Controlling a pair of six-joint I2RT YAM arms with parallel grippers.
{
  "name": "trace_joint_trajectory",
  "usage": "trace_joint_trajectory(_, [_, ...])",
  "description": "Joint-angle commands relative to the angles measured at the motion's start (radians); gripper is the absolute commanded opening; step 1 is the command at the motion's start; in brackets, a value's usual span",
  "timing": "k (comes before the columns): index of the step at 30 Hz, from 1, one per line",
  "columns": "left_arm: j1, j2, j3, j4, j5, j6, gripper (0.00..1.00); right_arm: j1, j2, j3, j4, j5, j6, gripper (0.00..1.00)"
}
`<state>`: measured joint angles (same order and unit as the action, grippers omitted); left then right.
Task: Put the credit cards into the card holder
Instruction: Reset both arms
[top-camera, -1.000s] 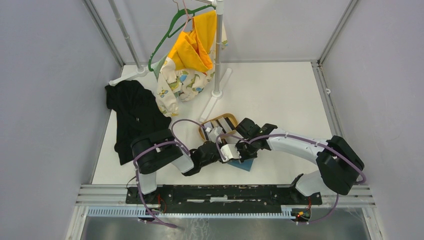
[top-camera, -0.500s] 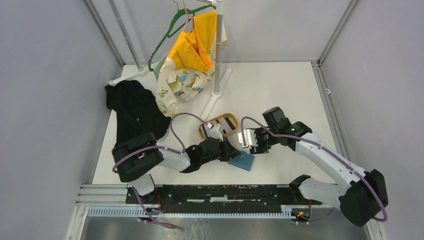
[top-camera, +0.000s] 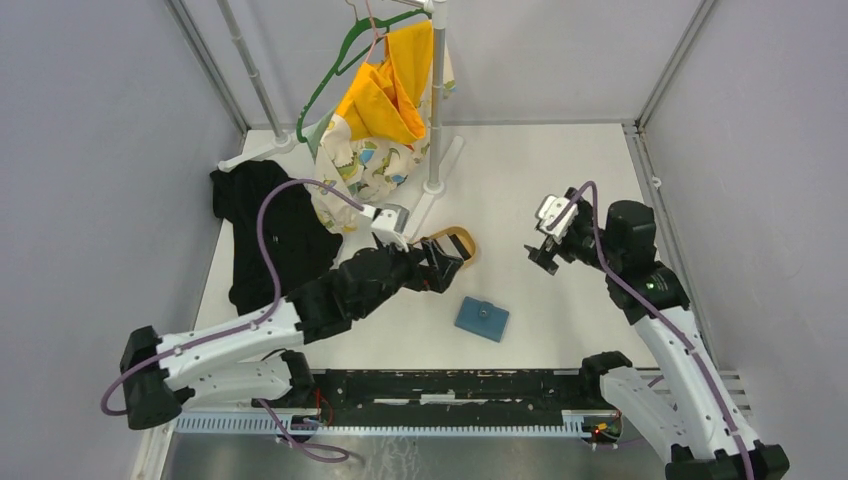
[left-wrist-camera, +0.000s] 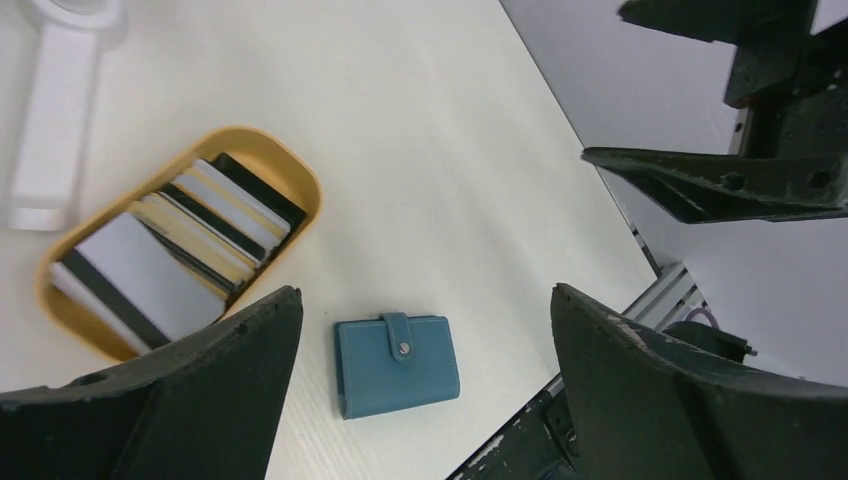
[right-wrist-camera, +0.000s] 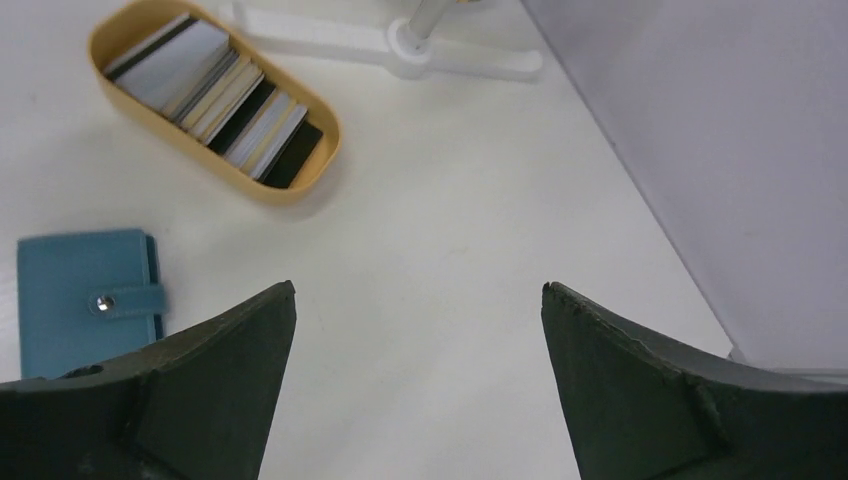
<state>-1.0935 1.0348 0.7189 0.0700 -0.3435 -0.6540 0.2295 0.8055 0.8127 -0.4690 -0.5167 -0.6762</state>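
1. The left fingers (left-wrist-camera: 200, 390) and right fingers (right-wrist-camera: 180, 380) are gaping wide, holding nothing, hovering above the surface (left-wrist-camera: 420, 120).
2. In the left wrist view, the card holder (left-wrist-camera: 397, 365) is lying snapped shut at lower centre, and the credit cards (left-wrist-camera: 180, 250) are sitting in the tray (left-wrist-camera: 312, 205) at left.
3. The handling of the holder is seemingly over; the arms are drawing back from the holder.

Black garment (top-camera: 270, 235) lies crumpled left of the clothes rack (top-camera: 436, 100)

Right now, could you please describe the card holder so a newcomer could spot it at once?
On the white table, find the oval tan tray of credit cards near the clothes stand. Just nearer the arms' bases lies the card holder: a small teal rectangle, closed with a snap tab.
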Motion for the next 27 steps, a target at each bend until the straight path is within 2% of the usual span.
trace_joint_trajectory(1, [0.001, -0.124, 0.114, -0.311, -0.167, 0.117, 1.0, -0.005, -0.059, 0.127, 0.129, 0.019, 0.251, 0.98])
trace_joint_trajectory(7, [0.0, -0.225, 0.174, -0.411, -0.159, 0.111, 1.0, -0.005, -0.066, 0.227, 0.052, -0.094, 0.255, 0.98])
trace_joint_trajectory(12, [-0.001, -0.285, 0.174, -0.444, -0.14, 0.073, 1.0, -0.005, -0.081, 0.237, 0.081, -0.175, 0.386, 0.98])
trace_joint_trajectory(18, [0.001, -0.334, 0.174, -0.487, -0.134, 0.045, 1.0, -0.005, -0.09, 0.229, 0.145, -0.072, 0.594, 0.98])
trace_joint_trajectory(27, [0.001, -0.432, 0.14, -0.475, -0.087, 0.033, 1.0, -0.004, -0.124, 0.195, 0.156, 0.039, 0.581, 0.98])
